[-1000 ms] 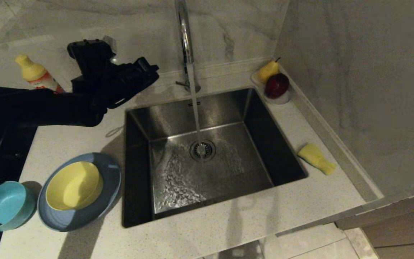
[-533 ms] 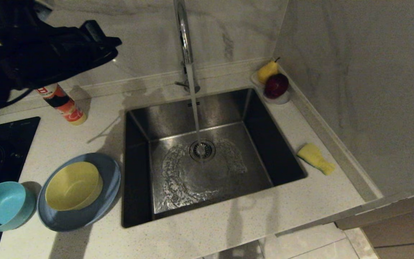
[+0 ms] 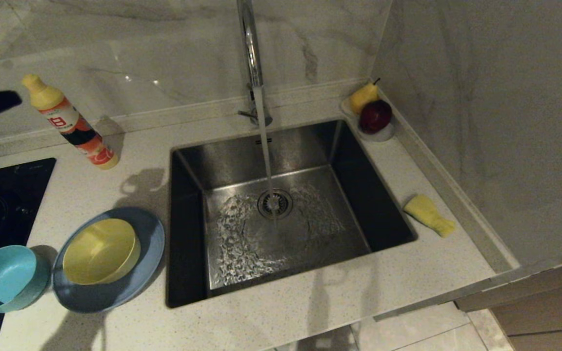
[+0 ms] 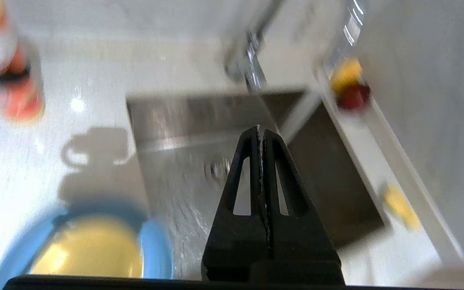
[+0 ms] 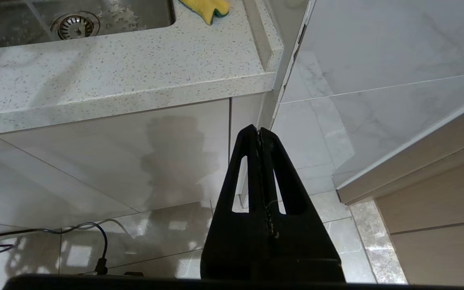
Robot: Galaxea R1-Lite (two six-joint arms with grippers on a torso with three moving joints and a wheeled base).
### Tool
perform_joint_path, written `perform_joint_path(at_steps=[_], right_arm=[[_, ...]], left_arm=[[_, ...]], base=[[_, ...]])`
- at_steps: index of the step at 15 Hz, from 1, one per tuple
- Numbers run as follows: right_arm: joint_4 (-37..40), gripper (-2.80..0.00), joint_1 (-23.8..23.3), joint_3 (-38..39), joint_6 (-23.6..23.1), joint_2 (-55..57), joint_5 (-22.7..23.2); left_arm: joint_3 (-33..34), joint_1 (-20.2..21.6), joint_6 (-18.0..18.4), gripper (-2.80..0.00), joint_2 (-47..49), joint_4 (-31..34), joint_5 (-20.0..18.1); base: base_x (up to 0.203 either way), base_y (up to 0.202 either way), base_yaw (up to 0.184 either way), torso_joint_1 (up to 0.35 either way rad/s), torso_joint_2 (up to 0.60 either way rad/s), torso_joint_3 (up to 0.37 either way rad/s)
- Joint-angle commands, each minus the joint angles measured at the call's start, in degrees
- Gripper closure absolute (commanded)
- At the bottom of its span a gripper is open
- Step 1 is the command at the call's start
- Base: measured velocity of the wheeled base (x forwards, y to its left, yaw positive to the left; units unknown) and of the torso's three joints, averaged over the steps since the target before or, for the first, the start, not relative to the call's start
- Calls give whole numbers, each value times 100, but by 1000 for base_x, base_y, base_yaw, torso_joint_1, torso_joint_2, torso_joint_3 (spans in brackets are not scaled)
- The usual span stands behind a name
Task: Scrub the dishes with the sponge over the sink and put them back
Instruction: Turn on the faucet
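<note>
Clearly the sponge (image 3: 429, 214) looks soft and light, best pinched across its narrow waist; the left hand (image 4: 261, 133) and right hand (image 5: 259, 135) are pressed closed, empty.

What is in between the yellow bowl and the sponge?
The sink, with tap water running into its drain, lies between the yellow bowl and the sponge. The head view shows it.

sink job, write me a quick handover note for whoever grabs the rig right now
Left end effector: shut, empty, raised above the counter left of the steel sink.
Right end effector: shut, empty, parked above counter level, off past the front edge.
Yellow bowl sits in the blue-grey plate, teal bowl beside it.
Yellow-green sponge lies right of sink.
Done: chrome tap running.
Left: all scrubbing and returning.
</note>
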Motion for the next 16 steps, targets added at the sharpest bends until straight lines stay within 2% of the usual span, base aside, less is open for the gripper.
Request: perform_joint_path(at_steps=[1, 4, 5, 9, 13, 14, 15, 16], right_arm=[[-1, 0, 1, 1, -1, -2, 4], [-1, 0, 1, 1, 5, -2, 4], [-1, 0, 1, 1, -4, -2, 4], [-1, 0, 1, 1, -4, -2, 4], [-1, 0, 1, 1, 2, -2, 4], [-1, 0, 1, 1, -2, -2, 4], [-1, 0, 1, 1, -4, -2, 4], [-1, 0, 1, 2, 4, -2, 4]], left_arm=[[953, 6, 27, 0, -1628, 378, -116], [2115, 18, 130, 0, -2892, 582, -140], [2387, 23, 169, 0, -3242, 641, -23], [3228, 232, 388, 0, -4108, 986, 917], [4099, 427, 533, 0, -5084, 1124, 1047], [4489, 439, 706, 0, -5378, 1115, 1055], [4886, 446, 1159, 0, -5511, 1061, 1105], [5131, 454, 1758, 0, -5519, 882, 1309]], base=[[0, 0, 0, 0, 0, 0], [0, 0, 0, 0, 0, 0], [0, 0, 0, 0, 0, 0], [0, 0, 0, 0, 0, 0], [0, 0, 0, 0, 0, 0], [0, 0, 0, 0, 0, 0], [0, 0, 0, 0, 0, 0], [0, 0, 0, 0, 0, 0]])
